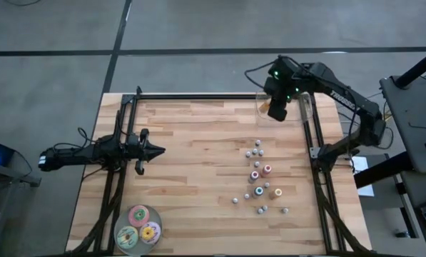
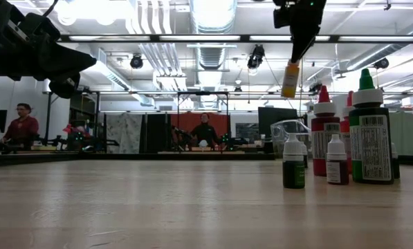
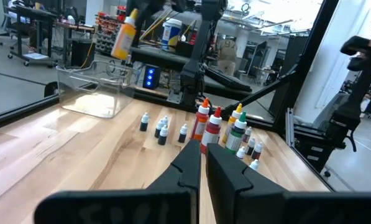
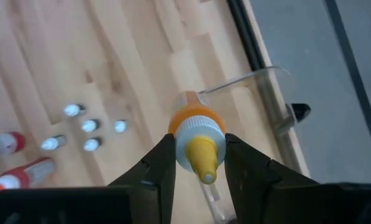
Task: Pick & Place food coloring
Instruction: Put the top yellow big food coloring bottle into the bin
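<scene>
- Right hand: raised above the far right corner of the tabletop, fingers clamped on the sides of an orange bottle just below its pale cap and yellow tip.
- Orange bottle: clear of the tabletop, hanging from the right hand; in the low view it shows about level with the tops of the largest standing bottles.
- Clear tub: a transparent container at the far right corner, by the black frame rail. The held bottle is over or just beside its rim; which of the two cannot be settled from the wrist view.
- Remaining bottles: a loose cluster standing upright on the right half of the tabletop, between the middle and the right rail, none touching the right hand. Red and green ones are the largest in the low view; several small dark ones with white caps stand among them.
- Left hand: low over the left half of the tabletop, pointing toward the cluster but well apart from it; fingers together, or nearly so, holding nothing.
- Three discs: pink, green and yellow, grouped at the near left edge.
- Two people show in the room beyond the tabletop.
</scene>
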Available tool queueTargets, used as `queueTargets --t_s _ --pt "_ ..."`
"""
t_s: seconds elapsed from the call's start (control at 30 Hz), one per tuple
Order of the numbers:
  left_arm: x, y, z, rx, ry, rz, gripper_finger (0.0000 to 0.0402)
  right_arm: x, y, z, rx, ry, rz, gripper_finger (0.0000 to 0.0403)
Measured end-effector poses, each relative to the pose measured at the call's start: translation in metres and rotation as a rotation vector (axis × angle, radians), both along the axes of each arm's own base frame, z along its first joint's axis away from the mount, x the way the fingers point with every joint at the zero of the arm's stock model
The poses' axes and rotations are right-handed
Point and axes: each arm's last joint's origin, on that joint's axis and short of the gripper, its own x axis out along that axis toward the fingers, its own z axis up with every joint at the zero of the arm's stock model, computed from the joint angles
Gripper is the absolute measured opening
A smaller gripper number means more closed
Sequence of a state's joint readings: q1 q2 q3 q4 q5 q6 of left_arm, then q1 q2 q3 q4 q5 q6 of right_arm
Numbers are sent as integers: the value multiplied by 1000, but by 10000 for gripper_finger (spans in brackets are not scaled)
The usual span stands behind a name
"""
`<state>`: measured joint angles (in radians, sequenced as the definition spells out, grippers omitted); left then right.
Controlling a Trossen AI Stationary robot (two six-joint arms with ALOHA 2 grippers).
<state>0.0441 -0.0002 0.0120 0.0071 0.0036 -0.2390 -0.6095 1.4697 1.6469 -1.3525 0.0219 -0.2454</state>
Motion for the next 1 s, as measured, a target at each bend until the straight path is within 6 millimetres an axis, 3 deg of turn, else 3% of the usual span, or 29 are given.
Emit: queueTargets --t_s 0.5,1.0 --pt "0 0 0 0 0 0 0 11 -78 -31 65 99 -130 102" --pt "0 0 0 0 0 0 0 22 -117 -72 127 137 -243 102"
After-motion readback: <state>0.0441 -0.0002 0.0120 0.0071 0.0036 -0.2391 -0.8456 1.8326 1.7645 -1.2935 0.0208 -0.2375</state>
